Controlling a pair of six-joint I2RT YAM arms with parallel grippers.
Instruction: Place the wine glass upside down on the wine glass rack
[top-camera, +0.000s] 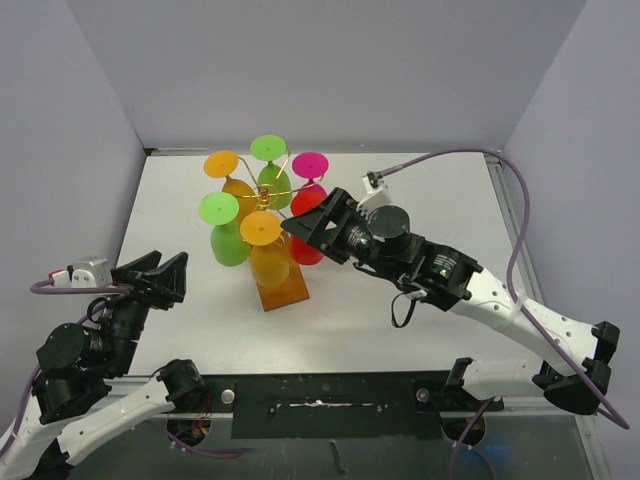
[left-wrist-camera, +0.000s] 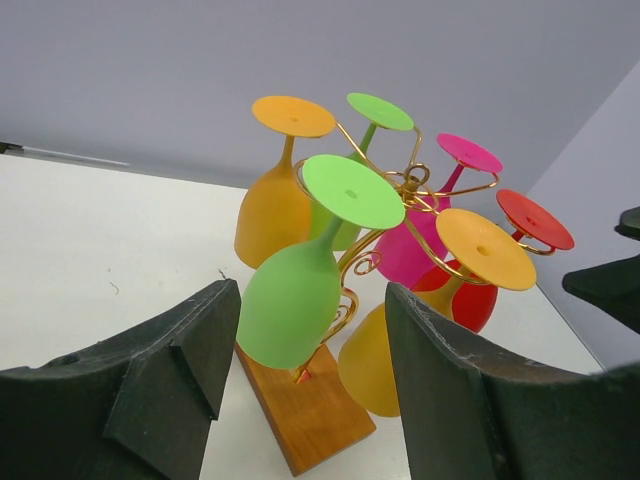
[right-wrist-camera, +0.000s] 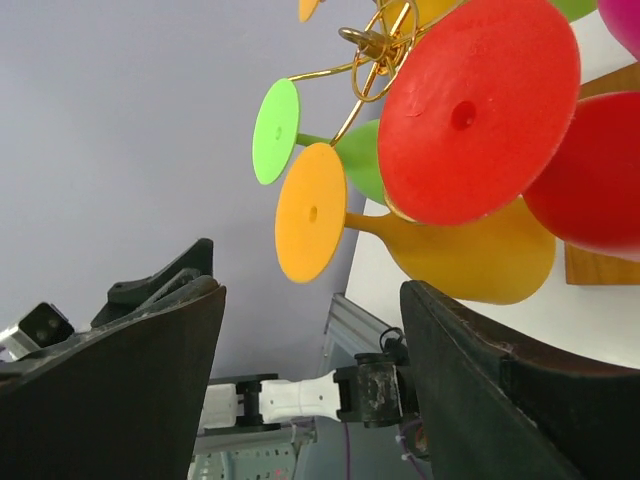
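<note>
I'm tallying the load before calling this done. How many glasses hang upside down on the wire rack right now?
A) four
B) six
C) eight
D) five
B: the wine glass rack carries six, all foot-up: the back orange glass, back green glass, pink glass, red glass, front orange glass and front green glass.
</note>
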